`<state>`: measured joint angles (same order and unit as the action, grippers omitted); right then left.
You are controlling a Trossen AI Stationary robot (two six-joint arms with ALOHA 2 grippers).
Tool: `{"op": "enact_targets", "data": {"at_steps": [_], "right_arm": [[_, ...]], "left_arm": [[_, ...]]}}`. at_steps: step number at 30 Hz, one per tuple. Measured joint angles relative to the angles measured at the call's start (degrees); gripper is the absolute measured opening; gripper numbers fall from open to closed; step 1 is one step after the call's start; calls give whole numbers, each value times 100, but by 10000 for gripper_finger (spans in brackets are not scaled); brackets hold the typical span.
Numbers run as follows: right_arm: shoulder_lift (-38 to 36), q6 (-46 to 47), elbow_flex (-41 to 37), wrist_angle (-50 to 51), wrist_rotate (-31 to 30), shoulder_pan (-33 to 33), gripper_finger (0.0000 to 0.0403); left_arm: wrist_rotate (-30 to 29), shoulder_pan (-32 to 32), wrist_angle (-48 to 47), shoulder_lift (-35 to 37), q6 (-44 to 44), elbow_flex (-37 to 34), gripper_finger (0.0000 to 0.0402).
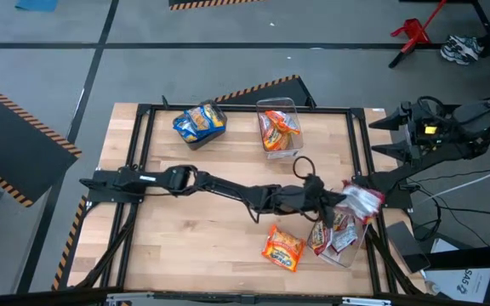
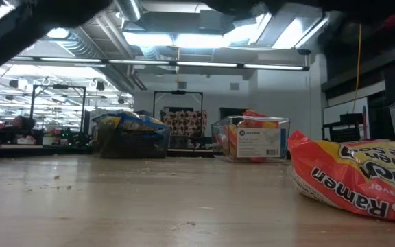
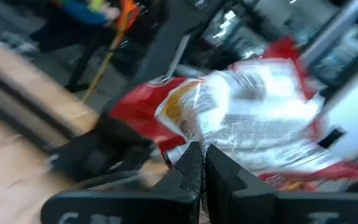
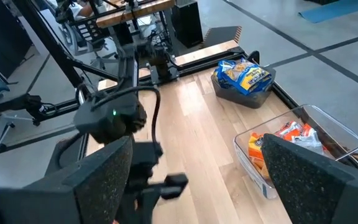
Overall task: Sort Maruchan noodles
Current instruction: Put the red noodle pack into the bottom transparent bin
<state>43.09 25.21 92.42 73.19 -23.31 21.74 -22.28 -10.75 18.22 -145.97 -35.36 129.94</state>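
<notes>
Left pincer [image 1: 351,201] clamps the red packet's [image 1: 366,201] crinkly edge (light, slippery film, brittle noodles inside) above the bin [image 1: 340,251], while right pincer [image 4: 194,165] waits agape.

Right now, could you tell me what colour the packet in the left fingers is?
Red and silver-white packet; left wrist view.

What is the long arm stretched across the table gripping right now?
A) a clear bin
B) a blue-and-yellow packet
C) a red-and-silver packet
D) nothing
C: the left gripper is shut on a red-and-silver noodle packet, held over the bin at the table's right edge.
</notes>
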Motion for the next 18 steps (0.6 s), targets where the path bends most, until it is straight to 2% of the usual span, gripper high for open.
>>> {"op": "enact_targets", "data": {"at_steps": [2,3,5,9,18], "right_arm": [[0,0,0,5,2,0,346],[0,3,0,6,2,0,346],[-1,25,1,9,27,-1,347],[0,33,4,16,155,0,346],[0,44,4,17,149,0,346]], "left_arm": [[148,-30,94,-419,140,541,0],[178,-45,429,-434,128,362,0],[69,-85,258,-420,-143,90,0],[42,-89,-678,-397,-332,178,0],[382,-91,-862,-376,-353,185,0]]}}
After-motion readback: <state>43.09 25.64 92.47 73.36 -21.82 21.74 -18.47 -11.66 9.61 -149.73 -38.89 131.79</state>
